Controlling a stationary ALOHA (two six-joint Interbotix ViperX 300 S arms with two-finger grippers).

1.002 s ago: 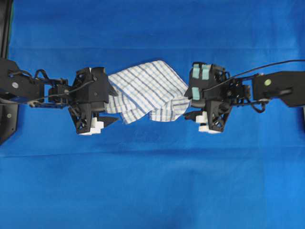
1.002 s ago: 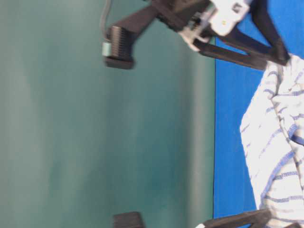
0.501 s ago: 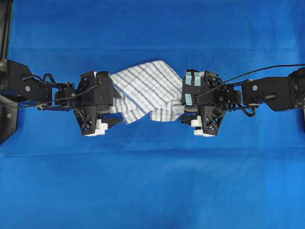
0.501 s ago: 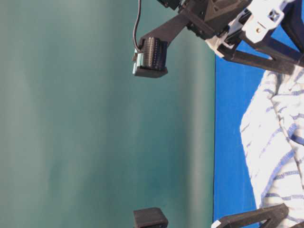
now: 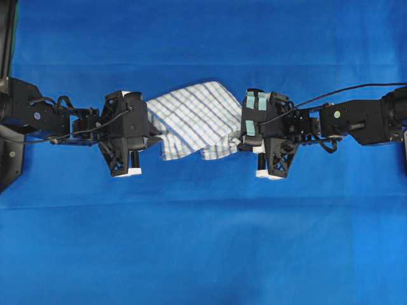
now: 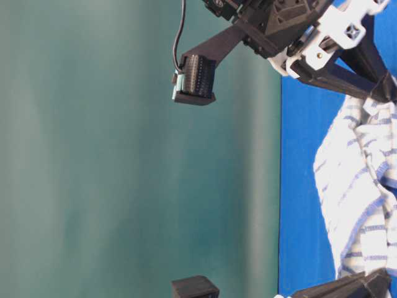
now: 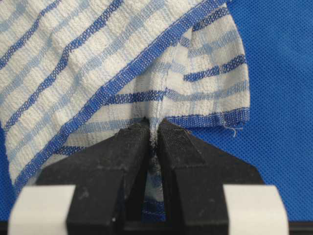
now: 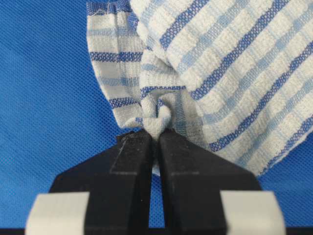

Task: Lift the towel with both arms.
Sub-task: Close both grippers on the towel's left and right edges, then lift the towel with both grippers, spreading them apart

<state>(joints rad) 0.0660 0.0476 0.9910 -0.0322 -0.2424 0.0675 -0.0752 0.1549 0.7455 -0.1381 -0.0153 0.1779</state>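
Left end effector [image 7: 152,139] and right end effector [image 8: 157,142] both clamped, arms facing inward.

Bright, even light on my overhead feed, soft shadows, wrist views crisp, table-level view sideways and perhaps slightly blurred.

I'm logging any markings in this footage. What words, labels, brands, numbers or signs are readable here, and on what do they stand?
None: no readable text in any view.
The towel shows only blue and grey stripes, no tag or print.
The left tool and right tool, both shut on the towel, are plain black with blank white fittings.
The pale teal pads are unmarked.
The blue table cloth is plain.
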